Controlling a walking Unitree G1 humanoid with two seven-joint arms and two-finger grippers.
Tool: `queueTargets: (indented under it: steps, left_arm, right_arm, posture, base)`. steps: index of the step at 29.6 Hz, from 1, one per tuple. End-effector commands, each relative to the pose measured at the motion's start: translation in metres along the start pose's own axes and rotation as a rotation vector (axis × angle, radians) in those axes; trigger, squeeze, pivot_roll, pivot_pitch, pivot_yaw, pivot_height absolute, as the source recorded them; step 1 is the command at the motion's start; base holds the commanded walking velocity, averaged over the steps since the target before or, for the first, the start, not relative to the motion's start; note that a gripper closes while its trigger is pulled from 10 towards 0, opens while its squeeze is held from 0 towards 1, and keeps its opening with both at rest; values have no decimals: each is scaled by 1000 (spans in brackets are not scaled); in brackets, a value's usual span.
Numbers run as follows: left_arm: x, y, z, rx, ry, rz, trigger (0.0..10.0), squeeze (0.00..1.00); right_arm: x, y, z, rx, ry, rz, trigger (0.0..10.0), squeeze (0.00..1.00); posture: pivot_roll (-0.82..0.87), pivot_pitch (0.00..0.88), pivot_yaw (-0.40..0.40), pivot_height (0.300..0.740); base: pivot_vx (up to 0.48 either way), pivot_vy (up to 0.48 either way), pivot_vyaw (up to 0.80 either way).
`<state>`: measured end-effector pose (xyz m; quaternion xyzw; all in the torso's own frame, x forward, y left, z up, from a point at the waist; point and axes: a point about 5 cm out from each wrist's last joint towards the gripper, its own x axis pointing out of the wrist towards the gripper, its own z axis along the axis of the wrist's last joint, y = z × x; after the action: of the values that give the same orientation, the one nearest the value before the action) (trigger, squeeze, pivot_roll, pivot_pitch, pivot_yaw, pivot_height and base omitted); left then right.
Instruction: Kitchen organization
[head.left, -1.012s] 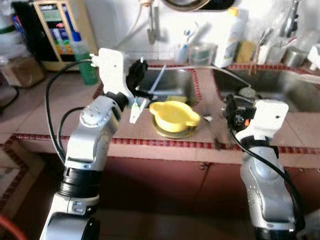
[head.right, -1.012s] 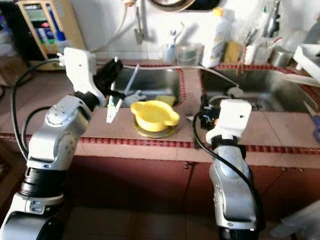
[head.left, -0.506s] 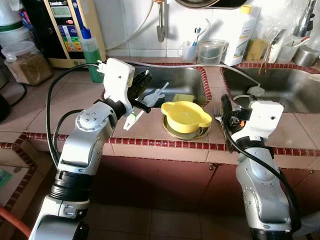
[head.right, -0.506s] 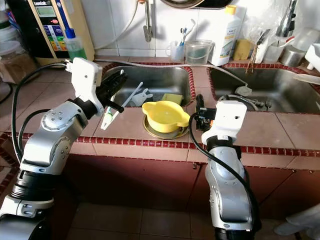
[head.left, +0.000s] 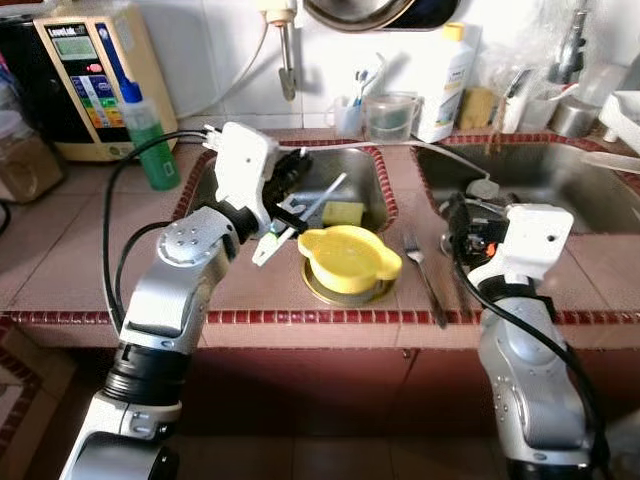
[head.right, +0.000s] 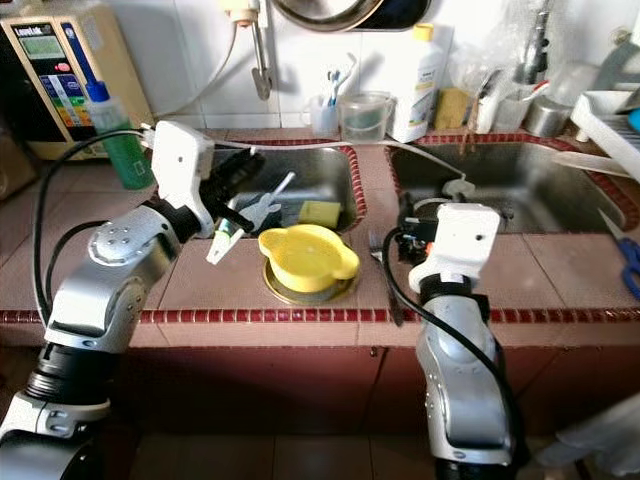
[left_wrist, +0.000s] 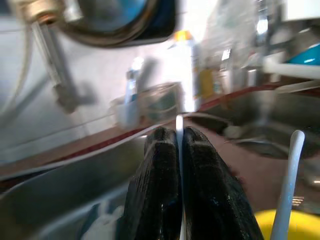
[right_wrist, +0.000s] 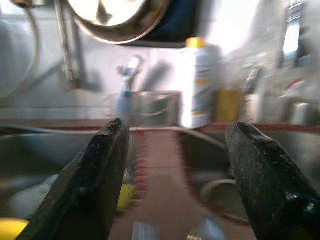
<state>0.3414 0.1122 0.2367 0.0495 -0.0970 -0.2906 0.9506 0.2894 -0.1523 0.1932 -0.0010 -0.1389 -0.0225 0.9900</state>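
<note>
The left gripper (head.left: 283, 197) is clamped on a thin white clip (head.left: 268, 243), held over the counter just beside the yellow bowl (head.left: 347, 256). The right gripper (right_wrist: 175, 185) is spread wide and empty, near the fork (head.left: 424, 277) on the bowl's other side. This looks like mid-carry; the next move probably calls for carrying the clip onward.

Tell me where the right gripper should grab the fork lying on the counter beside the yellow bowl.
Grip the fork at mid-handle, coming straight down from above with the fingers either side of the shaft. It lies flat on the tiled counter, tines toward the sinks, handle toward the front edge, clear of the yellow bowl. The right gripper is open and close by; being thin and flat, the fork may slip.
</note>
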Motion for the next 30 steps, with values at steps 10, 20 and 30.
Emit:
queueTargets:
  steps: [10,20,30]
  left_arm:
    - [2,-3,1,3,-4,-11,10000,0]
    - [3,-3,1,0,-3,-15,10000,0]
    - [3,-5,0,-30,-5,-41,10000,0]
  right_arm:
    - [-1,-2,5,-12,-17,3,10000,0]
    - [-2,-2,5,-15,-11,1,10000,0]
    - [-3,-2,5,-14,-7,0,10000,0]
  posture:
    - [-128,0,54,703]
    - [-133,0,57,703]
    - [-134,0,62,703]
  base:
    - [383,0,0]
    - [383,0,0]
    - [253,0,0]
